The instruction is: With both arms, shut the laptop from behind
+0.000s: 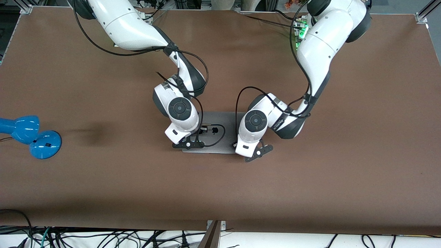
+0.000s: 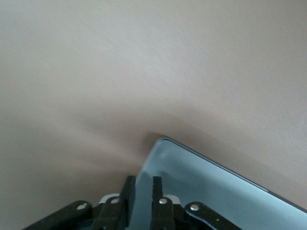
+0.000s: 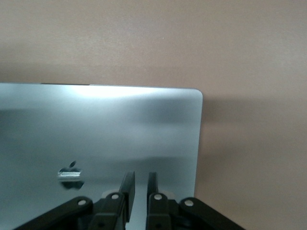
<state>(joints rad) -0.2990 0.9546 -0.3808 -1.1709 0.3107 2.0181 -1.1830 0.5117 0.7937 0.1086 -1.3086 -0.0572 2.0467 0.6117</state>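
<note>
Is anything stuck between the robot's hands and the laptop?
Nothing visible is. The laptop lies closed, flat on the table. The right gripper is right over the lid and the left gripper is at its edge, fingers nearly together, with only bare silver and brown table beneath them.

This looks like a robotics lab. A wide brown worktop [image 1: 103, 193] is framed at its corners by aluminium extrusion posts [image 1: 424, 13], and two white robot arms [image 1: 127, 26] are mounted along one edge, trailing black cables. Loose cables [image 1: 103, 237] tangle on the floor below the nearer edge, a green indicator light [image 1: 303, 33] glows on electronics by one base, and a blue desk lamp [image 1: 31, 136] sits at the right arm's end.
</note>
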